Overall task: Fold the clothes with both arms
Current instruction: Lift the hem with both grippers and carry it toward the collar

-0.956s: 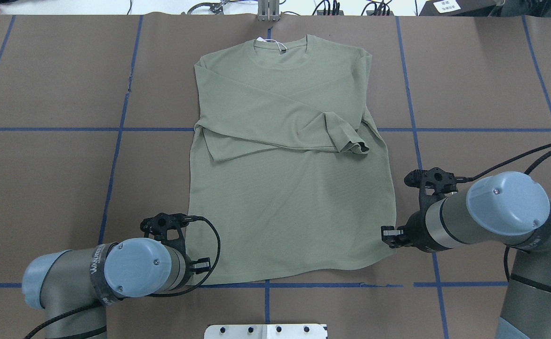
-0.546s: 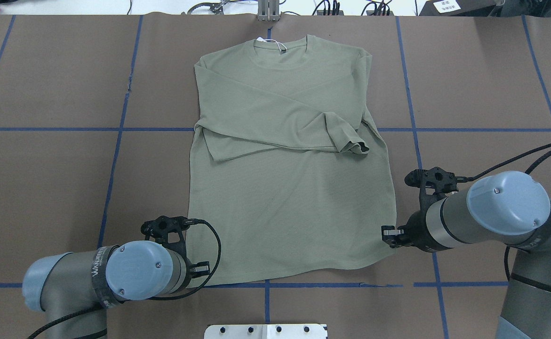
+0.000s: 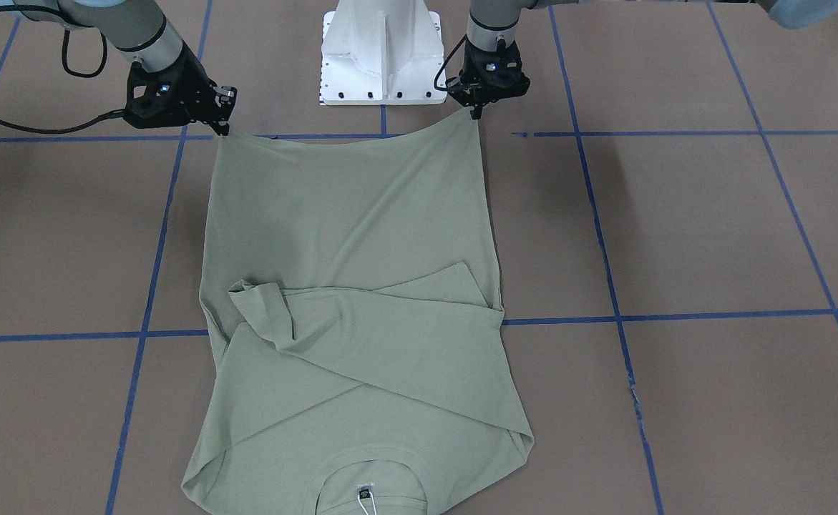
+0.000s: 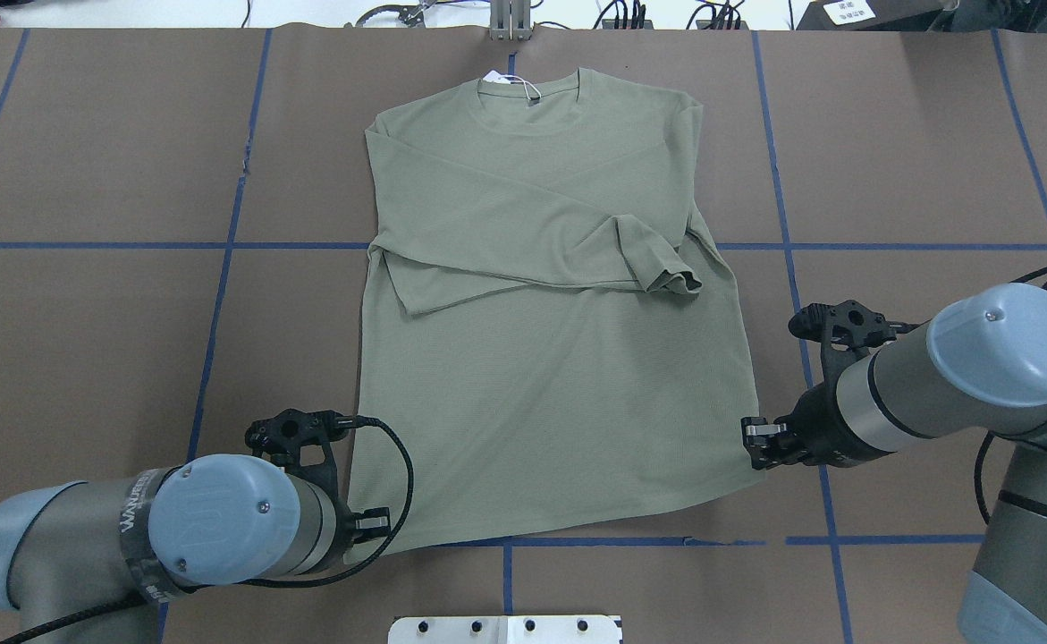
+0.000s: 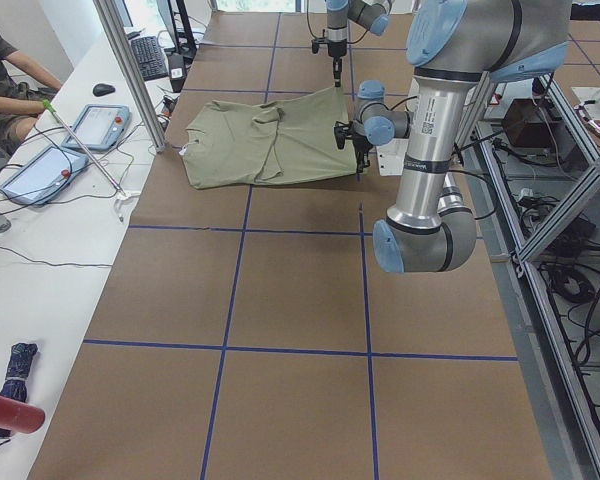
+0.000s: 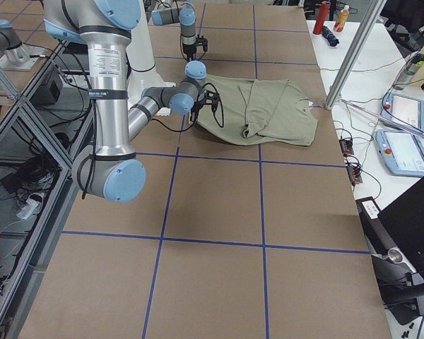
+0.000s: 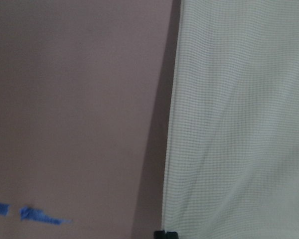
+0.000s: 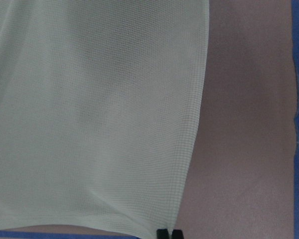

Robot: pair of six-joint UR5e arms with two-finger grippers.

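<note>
While each arm has a hem corner pinched, move the two as one. Your left fingers (image 3: 476, 109) are closed on the shirt's (image 4: 541, 358) corner on their side and your right fingers (image 3: 224, 127) are closed on the other. The hem (image 3: 347, 139) hangs stretched between them, raised a little off the counter (image 4: 85, 358). The rest of the shirt lies flat, with the sleeves (image 4: 523, 241) crossed over the chest and the collar (image 4: 532, 89) at the side far from the robot.

I read the step in hand as the bottom-to-top fold. Raise both corners to one height and hold the present spacing, so the hem neither sags nor pulls the sides inward. Carry it forward over the sleeves and lay it just short of the collar. The cuff (image 4: 671, 277) near the right side stands up somewhat, so pass over it high enough not to drag it.

For room, the collar lies close to the counter's far edge, with a metal bracket (image 4: 510, 22) just beyond it, so you have little margin to overshoot. The counter runs wide on both sides of the shirt, so your elbows can swing outward. The white base (image 3: 383, 50) sits near the hem between the arms, so go up and forward, never back.
</note>
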